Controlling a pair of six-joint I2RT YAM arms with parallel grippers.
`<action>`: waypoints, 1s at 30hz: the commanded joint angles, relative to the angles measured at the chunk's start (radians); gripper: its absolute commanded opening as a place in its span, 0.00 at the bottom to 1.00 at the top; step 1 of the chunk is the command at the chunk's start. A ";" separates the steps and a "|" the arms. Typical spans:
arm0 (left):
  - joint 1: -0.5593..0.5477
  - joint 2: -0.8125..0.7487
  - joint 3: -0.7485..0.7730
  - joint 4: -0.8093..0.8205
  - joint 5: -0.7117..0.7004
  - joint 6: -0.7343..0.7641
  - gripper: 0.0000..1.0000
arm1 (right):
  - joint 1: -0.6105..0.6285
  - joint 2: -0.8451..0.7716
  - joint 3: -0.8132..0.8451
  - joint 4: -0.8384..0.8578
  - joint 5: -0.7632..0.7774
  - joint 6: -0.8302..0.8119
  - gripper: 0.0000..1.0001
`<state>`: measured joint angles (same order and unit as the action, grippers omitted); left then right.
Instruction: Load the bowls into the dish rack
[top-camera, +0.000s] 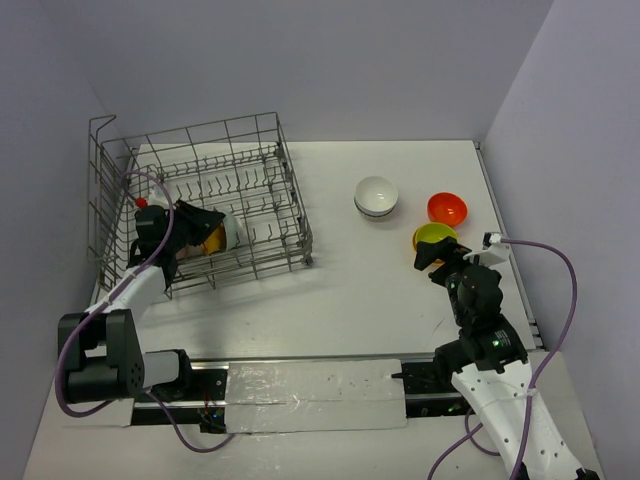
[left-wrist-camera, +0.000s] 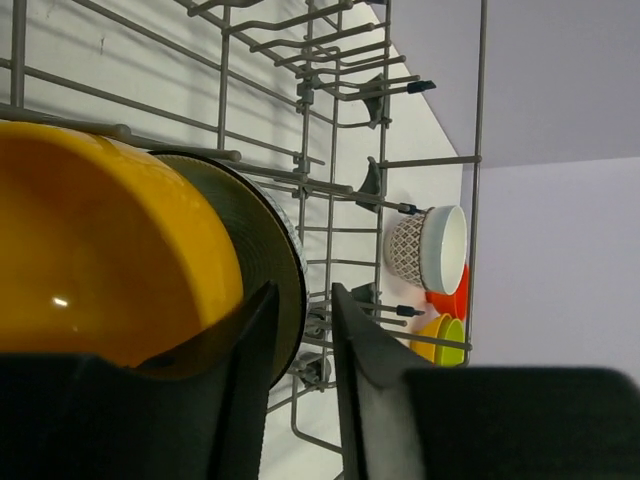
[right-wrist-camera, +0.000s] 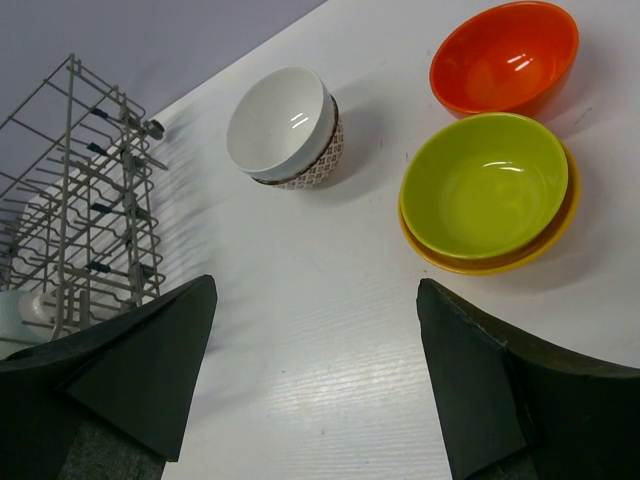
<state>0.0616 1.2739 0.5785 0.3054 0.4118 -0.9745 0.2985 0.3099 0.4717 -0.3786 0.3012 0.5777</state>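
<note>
Far left: large grey wire dish rack (top-camera: 283, 170) with tall gridded sides, on the white table (top-camera: 350, 290). The left gripper (left-wrist-camera: 303, 298) is inside the rack's near-left part. Its jaws are slightly parted, with a narrow gap and rack wires visible through it.

Glossy yellow-orange round bowl (left-wrist-camera: 110, 240) stands on edge among the tines, right against the left finger in the wrist view. Nested behind it is a round bowl with a dark inside and a pale outside (left-wrist-camera: 255, 230), also on edge. The dark rim runs down beside the gap. The view is too close to say whether a finger touches it, but it doesn't look pinched.

Right of centre, outside the rack: white round bowl nested in a second bowl with a lattice-patterned outside (right-wrist-camera: 285, 125), upright on the table. Further right is a lime green round bowl (right-wrist-camera: 485, 185) nested in a second yellow-orange bowl (right-wrist-camera: 560, 235). Just beyond that stack, a red-orange round bowl (right-wrist-camera: 505, 55) sits upright, close to it but apart.

The right gripper (right-wrist-camera: 312, 300) is on the near side of the lime stack and faces it. Its fingers are spread wide with nothing between them, only bare table.
</note>
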 joint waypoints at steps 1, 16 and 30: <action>0.004 -0.001 0.038 0.003 -0.008 0.022 0.34 | 0.001 -0.008 -0.007 0.043 -0.001 -0.016 0.88; -0.026 -0.142 0.233 -0.225 -0.031 0.112 0.87 | 0.001 0.005 -0.002 0.052 -0.011 -0.019 0.88; -0.604 0.077 0.659 -0.471 -0.361 0.537 0.93 | 0.001 0.006 0.025 0.021 -0.008 -0.012 0.88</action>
<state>-0.4198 1.2823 1.1301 -0.1173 0.1749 -0.6174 0.2985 0.3103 0.4702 -0.3679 0.2928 0.5743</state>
